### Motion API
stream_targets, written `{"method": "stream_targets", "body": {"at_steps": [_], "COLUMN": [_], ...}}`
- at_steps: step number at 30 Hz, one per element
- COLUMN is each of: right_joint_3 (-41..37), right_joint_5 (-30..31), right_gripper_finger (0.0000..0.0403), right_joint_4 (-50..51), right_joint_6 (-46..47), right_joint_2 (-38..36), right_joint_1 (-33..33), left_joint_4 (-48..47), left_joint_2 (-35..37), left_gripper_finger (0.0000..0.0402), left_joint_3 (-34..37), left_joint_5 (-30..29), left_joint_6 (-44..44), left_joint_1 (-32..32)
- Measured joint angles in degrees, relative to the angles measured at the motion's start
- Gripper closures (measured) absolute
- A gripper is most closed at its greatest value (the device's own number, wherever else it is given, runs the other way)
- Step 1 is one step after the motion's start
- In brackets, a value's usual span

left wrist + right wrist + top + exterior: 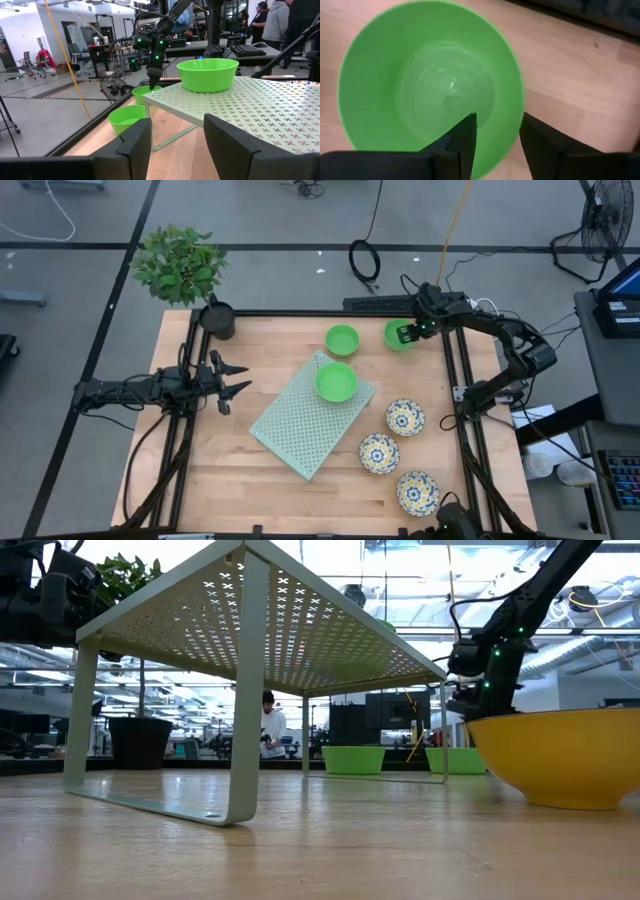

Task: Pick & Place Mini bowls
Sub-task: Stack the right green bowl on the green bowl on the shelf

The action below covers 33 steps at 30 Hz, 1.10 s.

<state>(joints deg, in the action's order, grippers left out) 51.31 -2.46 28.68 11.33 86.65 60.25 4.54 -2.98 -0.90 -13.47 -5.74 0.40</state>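
Note:
Three plain green mini bowls show: one on the pale green perforated mat [336, 381], one on the table [342, 339], and one near the far right corner [398, 335]. Three floral bowls [405, 417] [379, 452] [417, 492] sit on the table at the right. My right gripper [405, 333] [497, 142] is open over the far right green bowl [427, 85], one finger inside its rim and one outside. My left gripper [232, 380] [175, 145] hangs open left of the mat, touching nothing. My right gripper comes from above, pointing down, and straddles the green bowl's rim [516, 112] on the side toward the table's right edge. One finger [465, 140] is inside and one [542, 150] outside. I cannot tell whether either finger touches the wall. The bowl rests on the table.
The perforated mat [300, 430] is a raised shelf on legs, lying aslant mid-table. A black plant pot [217, 318] stands at the far left corner. A black frame rail [452, 370] runs along the right edge, close to the right gripper. Bare wood lies at the near left.

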Motion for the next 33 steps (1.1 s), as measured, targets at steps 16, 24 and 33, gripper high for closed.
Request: {"method": "stream_targets", "body": {"at_steps": [16,24,33], "right_joint_3": [0.0,0.0,0.0], "right_joint_5": [-0.6,-0.6,-0.3], "right_gripper_finger": [0.0285,0.0289,0.0302], "right_joint_4": [-1.5,-1.5,-1.5], "right_joint_6": [0.0,-0.1,-0.1], "right_joint_2": [0.0,0.0,0.0], "right_joint_1": [0.0,0.0,0.0], "left_joint_4": [0.0,0.0,0.0], "left_joint_2": [0.0,0.0,0.0], "left_gripper_finger": [0.0220,0.0220,0.0220], "left_joint_3": [0.0,0.0,0.0], "left_joint_5": [0.0,0.0,0.0], "left_joint_6": [0.0,0.0,0.0], "left_joint_1": [0.0,0.0,0.0]}}
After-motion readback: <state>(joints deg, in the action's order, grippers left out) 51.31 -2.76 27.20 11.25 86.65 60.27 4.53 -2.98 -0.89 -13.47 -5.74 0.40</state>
